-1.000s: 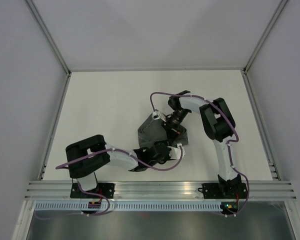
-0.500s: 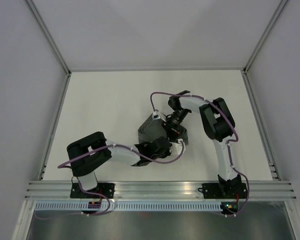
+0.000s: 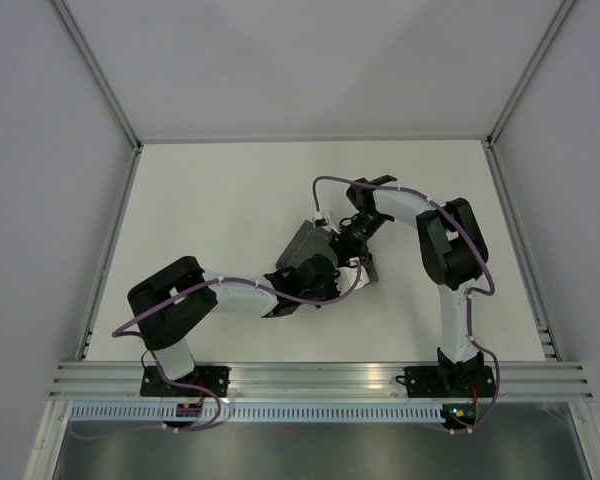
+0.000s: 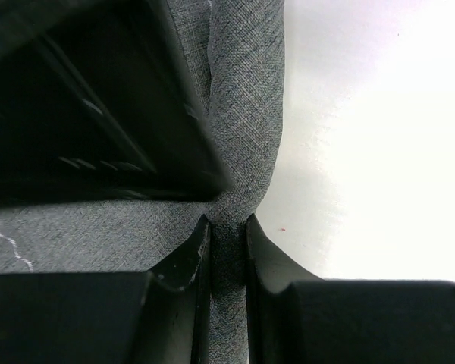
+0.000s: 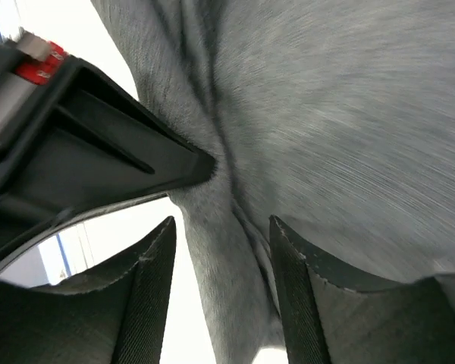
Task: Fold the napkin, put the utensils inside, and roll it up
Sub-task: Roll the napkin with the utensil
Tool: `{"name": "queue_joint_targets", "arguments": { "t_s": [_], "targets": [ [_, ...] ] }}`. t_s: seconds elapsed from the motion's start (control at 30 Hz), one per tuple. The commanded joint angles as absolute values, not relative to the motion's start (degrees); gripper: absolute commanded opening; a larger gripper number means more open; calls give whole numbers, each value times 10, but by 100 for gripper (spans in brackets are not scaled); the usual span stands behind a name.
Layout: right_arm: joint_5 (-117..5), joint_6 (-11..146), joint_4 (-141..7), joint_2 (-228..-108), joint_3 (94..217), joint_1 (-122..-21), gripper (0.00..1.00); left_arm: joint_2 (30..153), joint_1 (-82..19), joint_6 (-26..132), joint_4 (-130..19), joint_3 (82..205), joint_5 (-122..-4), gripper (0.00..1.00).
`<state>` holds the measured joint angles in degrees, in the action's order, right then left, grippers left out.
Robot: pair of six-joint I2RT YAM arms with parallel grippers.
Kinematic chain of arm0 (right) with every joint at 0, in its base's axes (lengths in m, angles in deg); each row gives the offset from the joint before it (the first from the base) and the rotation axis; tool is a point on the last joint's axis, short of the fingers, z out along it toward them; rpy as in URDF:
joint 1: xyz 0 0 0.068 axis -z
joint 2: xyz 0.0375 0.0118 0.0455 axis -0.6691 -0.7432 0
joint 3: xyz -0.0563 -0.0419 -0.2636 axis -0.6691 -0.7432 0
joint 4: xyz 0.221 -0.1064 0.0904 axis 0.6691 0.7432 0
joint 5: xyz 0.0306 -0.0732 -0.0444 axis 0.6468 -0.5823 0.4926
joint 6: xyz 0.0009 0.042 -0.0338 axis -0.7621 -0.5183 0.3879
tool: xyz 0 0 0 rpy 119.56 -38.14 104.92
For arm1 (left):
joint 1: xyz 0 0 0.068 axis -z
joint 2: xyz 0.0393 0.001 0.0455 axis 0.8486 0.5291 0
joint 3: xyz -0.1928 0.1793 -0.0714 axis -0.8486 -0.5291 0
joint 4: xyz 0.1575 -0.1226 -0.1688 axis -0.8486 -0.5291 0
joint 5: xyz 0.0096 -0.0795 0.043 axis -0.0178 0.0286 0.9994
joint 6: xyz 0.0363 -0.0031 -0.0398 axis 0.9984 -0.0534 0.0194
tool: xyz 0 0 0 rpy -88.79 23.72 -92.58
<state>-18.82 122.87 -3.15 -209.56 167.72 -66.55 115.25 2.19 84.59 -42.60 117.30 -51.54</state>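
**A:** Where's the napkin (image 3: 304,246) right now?

**B:** Near the middle of the table (image 3: 210,210), a touch right of centre. It's folded into a dark grey piece, lying mostly flat.

**A:** And the left gripper (image 4: 229,246), what's it up to?

**B:** It's in at the near edge of the napkin. From its own camera you see it plainly: the jaws are drawn in tight on a narrow fold of the cloth, with the weave squeezed between the two black fingers (image 4: 183,262). That's a firm pinch on the napkin. There's also a thin pale stitched line (image 4: 7,243) running across the cloth low on the left of that view.

**A:** Right gripper (image 5: 221,254)?

**B:** It's over the far right part of the napkin, just beside the left one, so they're crowded close together. Its jaws stand apart. A ridge of grey cloth runs up between them, but white table shows between that ridge and one finger, so it isn't clamping anything.

**A:** So one side grips and one doesn't?

**B:** Yes, the left is pinching cloth and the right is spread around a ridge of it.
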Motion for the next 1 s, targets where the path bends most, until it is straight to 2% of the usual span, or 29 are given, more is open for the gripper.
{"name": "queue_joint_targets", "arguments": {
  "t_s": [0.0,0.13,0.27,0.57,0.73,0.97],
  "targets": [
    [-162,1192,-80,-2014,1681,-634,59,1163,14,772,-471,1165,-611,7],
    [-142,1142,-130,-1968,1673,-597,59,1165,-1,747,-466,1160,-652,7],
    [-139,1108,-215,-1902,1607,-537,60,1176,-36,707,-485,1171,-713,7],
    [-177,1168,-345,-1736,1434,-498,61,1211,-86,653,-533,1199,-827,2],
    [-178,1228,-356,-1674,1355,-514,62,1243,-98,626,-571,1225,-879,2],
    [-293,1251,-480,-1537,1186,-650,63,1278,-122,610,-608,1247,-929,2]
  ]
}}
